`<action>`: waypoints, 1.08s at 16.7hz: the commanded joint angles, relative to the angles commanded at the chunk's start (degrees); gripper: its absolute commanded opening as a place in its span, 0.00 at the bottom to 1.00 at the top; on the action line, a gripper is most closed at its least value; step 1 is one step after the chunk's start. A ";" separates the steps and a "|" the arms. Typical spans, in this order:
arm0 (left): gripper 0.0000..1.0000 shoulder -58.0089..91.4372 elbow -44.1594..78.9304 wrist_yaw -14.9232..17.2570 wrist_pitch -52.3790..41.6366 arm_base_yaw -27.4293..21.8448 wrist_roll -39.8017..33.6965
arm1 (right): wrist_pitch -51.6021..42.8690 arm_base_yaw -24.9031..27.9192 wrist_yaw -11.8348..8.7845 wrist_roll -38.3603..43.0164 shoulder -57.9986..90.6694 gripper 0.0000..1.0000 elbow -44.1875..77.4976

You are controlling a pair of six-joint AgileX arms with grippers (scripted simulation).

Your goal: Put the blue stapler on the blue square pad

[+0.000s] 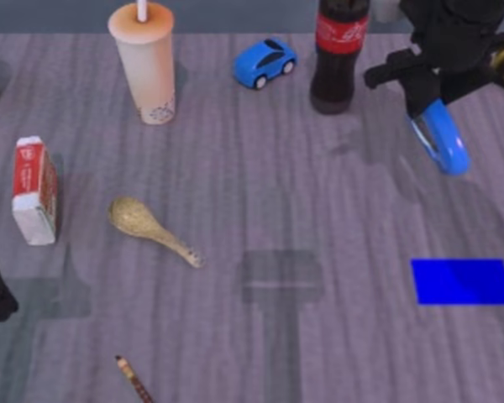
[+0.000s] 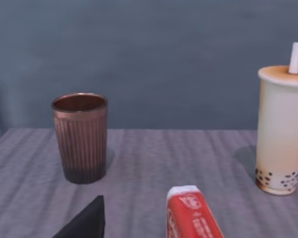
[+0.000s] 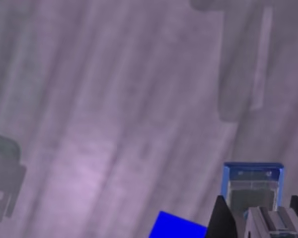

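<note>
Transport stage: right claw [image 1: 431,113], closed on the blue stapler [image 1: 443,138], carries it raised above the counter [image 1: 319,201] at far right, short of the blue square pad [image 1: 463,281] nearer; left arm parked at left, claw state indeterminable.

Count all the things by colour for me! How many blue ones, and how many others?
Blue: 3, the stapler, the toy car, the pad
Red: 2, the cola bottle, the carton
Tan or brown: 4, the bubble tea, the spoon, the copper cup, the stick
Black and yellow: 1, the thing at the far right edge
Total: 10
</note>
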 joint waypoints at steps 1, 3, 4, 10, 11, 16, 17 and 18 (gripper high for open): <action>1.00 0.00 0.00 0.00 0.00 0.00 0.00 | 0.85 -0.63 -0.01 6.27 -1.75 0.00 -2.13; 1.00 0.00 0.00 0.00 0.00 0.00 0.00 | 2.37 -1.99 0.02 19.77 -5.23 0.00 -7.02; 1.00 0.00 0.00 0.00 0.00 0.00 0.00 | 3.06 -2.69 0.07 26.76 -6.94 0.00 -9.74; 1.00 0.00 0.00 0.00 0.00 0.00 0.00 | 6.78 -7.01 0.61 66.60 -16.84 0.00 -27.37; 1.00 0.00 0.00 0.00 0.00 0.00 0.00 | 7.36 -7.67 0.72 72.00 -18.34 0.00 -30.11; 1.00 0.00 0.00 0.00 0.00 0.00 0.00 | 9.97 -10.33 1.16 92.20 -24.70 0.00 -41.28; 1.00 0.00 0.00 0.00 0.00 0.00 0.00 | 10.38 -10.71 1.22 94.73 -25.63 0.00 -42.82; 1.00 0.00 0.00 0.00 0.00 0.00 0.00 | 10.71 -11.01 1.26 96.62 -26.35 0.00 -44.02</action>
